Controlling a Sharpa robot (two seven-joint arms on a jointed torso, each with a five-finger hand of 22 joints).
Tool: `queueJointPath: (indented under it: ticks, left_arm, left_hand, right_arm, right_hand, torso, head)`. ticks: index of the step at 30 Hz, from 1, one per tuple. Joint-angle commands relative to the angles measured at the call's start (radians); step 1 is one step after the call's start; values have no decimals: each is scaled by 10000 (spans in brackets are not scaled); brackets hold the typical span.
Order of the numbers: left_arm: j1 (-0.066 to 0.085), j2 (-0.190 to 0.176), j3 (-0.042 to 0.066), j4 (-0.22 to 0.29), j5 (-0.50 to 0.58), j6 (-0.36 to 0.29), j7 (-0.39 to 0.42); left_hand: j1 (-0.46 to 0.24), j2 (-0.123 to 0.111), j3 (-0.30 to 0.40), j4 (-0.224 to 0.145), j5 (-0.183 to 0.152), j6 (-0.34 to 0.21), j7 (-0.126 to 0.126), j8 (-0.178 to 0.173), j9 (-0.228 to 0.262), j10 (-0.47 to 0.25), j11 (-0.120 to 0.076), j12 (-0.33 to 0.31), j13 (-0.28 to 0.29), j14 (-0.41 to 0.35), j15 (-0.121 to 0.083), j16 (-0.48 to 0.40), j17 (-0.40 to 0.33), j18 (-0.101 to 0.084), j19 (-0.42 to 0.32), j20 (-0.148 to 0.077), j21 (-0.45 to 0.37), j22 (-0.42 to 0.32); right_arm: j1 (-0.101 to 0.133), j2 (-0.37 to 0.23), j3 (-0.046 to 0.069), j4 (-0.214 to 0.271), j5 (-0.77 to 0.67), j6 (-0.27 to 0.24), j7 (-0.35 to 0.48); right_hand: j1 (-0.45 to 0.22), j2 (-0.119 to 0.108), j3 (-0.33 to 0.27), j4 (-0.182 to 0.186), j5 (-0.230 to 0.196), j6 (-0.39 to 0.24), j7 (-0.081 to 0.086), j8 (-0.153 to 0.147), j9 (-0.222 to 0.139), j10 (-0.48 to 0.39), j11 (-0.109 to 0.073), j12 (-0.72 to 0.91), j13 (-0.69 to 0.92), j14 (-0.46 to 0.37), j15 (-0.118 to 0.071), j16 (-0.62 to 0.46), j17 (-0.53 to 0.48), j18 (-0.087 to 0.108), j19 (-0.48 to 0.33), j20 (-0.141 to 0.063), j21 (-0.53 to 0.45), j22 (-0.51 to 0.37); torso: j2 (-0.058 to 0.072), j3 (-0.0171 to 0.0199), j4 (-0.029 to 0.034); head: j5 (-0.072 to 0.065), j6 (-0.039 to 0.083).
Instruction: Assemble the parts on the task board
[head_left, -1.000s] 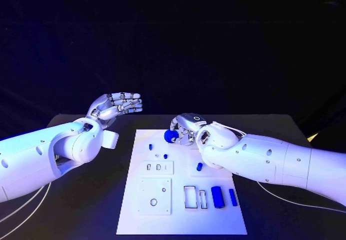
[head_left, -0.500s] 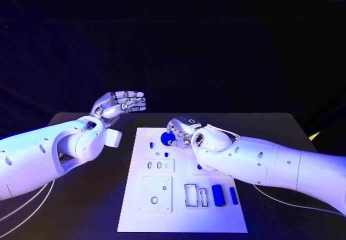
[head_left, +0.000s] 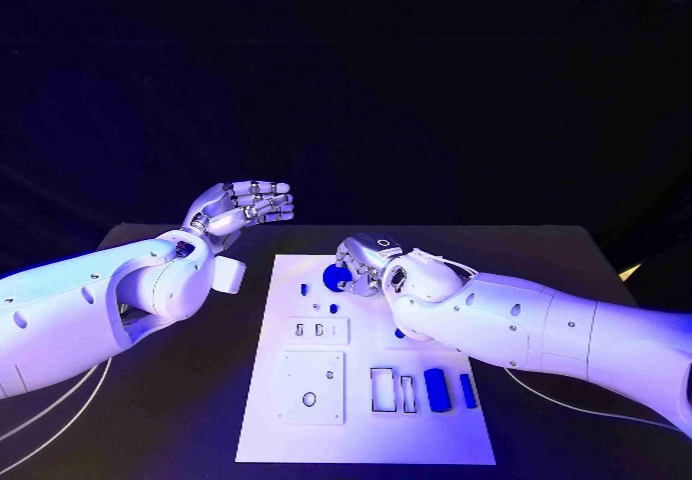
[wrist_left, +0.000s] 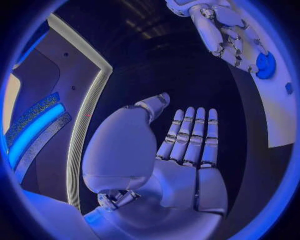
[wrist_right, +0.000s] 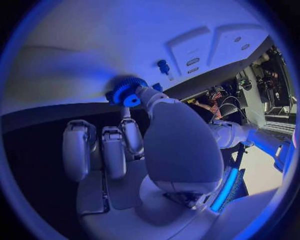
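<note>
The white task board (head_left: 289, 430) lies in the middle of the black table. My right hand (head_left: 371, 262) hovers over the board's far end and pinches a round blue gear (head_left: 336, 277) between thumb and a finger. The right wrist view shows that blue gear (wrist_right: 127, 92) at the tips of my right hand (wrist_right: 144, 145), close above the board (wrist_right: 94, 45). My left hand (head_left: 240, 207) is raised beyond the board's far left corner. In the left wrist view my left hand (wrist_left: 175, 150) has straight, parted fingers and holds nothing.
A small blue peg (head_left: 304, 290) stands near the board's far left, and another blue piece (head_left: 400, 333) lies beside my right forearm. Two blue bars (head_left: 436, 388) (head_left: 467, 390) lie at the near right next to rectangular slots (head_left: 382, 390). White inset plates (head_left: 310, 385) fill the near left.
The whole picture has shifted a little. My right hand keeps the gear and has sunk slightly toward the board's far end. My left hand has barely moved.
</note>
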Motion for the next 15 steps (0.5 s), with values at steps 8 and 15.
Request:
queueJointPath:
  ticks: [8, 15]
  left_arm:
    - [14, 16, 11, 22, -3, 153, 32]
    - [14, 14, 11, 16, -32, 99, -7]
  left_hand:
    - [36, 69, -31, -14, -5, -10, 755, 58, 17, -21, 3, 13, 2, 64, 0, -35, -14, -174, -29, -1, -62, -19]
    - [35, 69, -32, -13, -7, -11, 757, 59, 17, -23, 4, 13, 2, 65, 1, -40, -17, -177, -33, 0, -69, -25]
  right_arm:
    - [-43, 112, -10, -183, -32, 122, 110]
    - [-53, 112, -12, -142, 111, 264, 247]
  right_hand:
    - [-403, -185, 144, -19, -427, -776, 266, -541, -209, -414, 280, -413, -319, 906, 209, 19, 2038, -54, -60, 178, -121, 981]
    - [-569, -238, -34, 38, -534, -981, 330, -722, -275, -509, 347, -493, -393, 906, 272, 22, 2050, -48, -76, 243, -152, 975]
  torso:
    - [6, 1, 3]
    - [-3, -3, -9]
  head:
    - [-8, 10]
    - [3, 8]
